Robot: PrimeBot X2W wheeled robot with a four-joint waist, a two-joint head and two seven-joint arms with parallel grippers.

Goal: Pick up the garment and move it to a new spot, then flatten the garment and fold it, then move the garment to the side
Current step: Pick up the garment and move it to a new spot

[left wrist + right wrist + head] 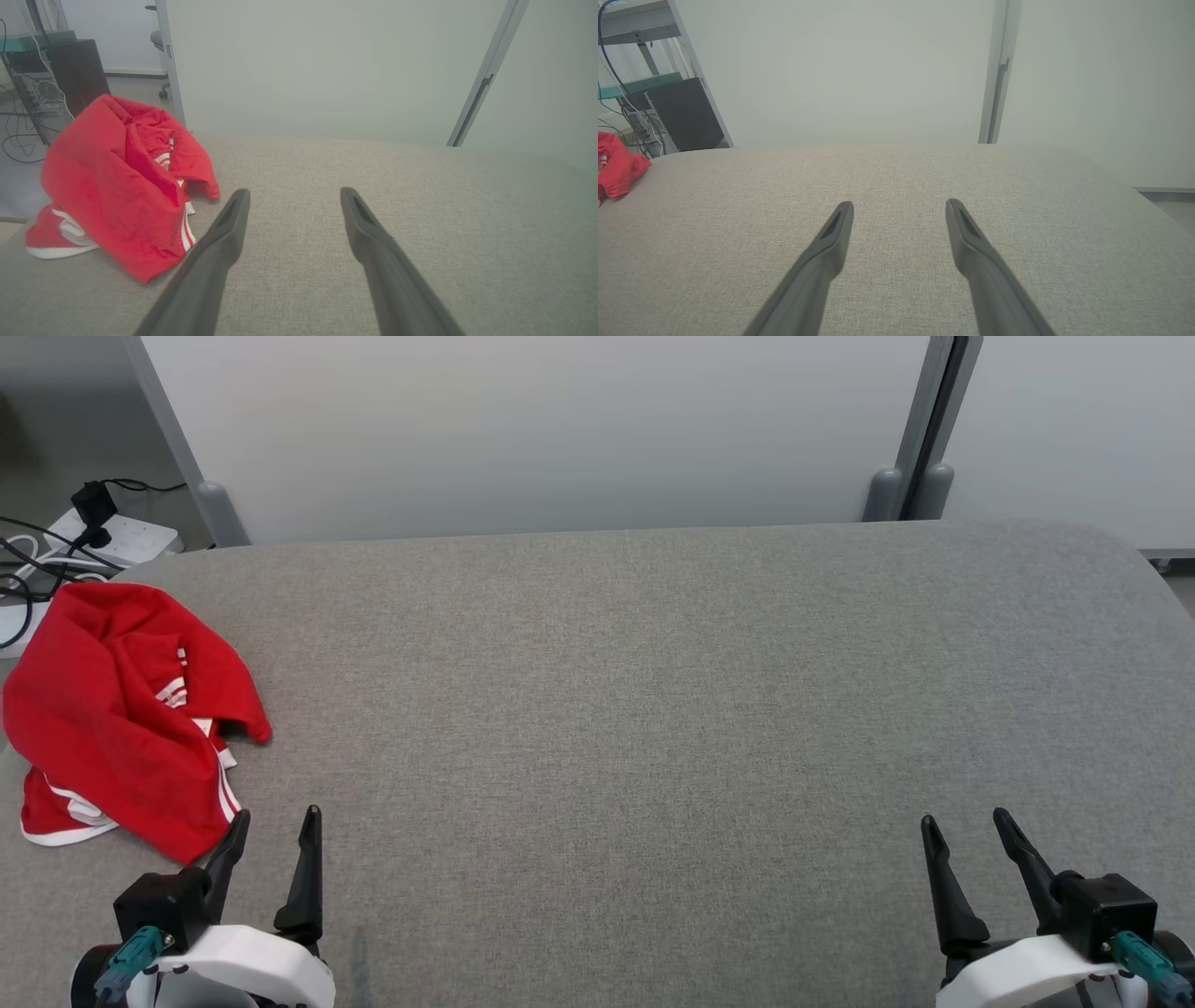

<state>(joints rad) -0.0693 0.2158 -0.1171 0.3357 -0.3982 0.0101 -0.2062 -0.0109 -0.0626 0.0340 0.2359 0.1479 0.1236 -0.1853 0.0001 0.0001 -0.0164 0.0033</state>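
The grey table is open across the middle and right of the picture, so a gripper can pass there. At the left edge a red garment sits in a bumpy heap, just beside the left gripper. A white wall stands along the top. A power strip with cables lies at the upper left.

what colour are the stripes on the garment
White, on the red garment; clearest in the left wrist view.

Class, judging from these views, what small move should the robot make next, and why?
Probably swing the left gripper left onto the crumpled red garment: it lies heaped at the left edge of the table, nearest that open, empty gripper.
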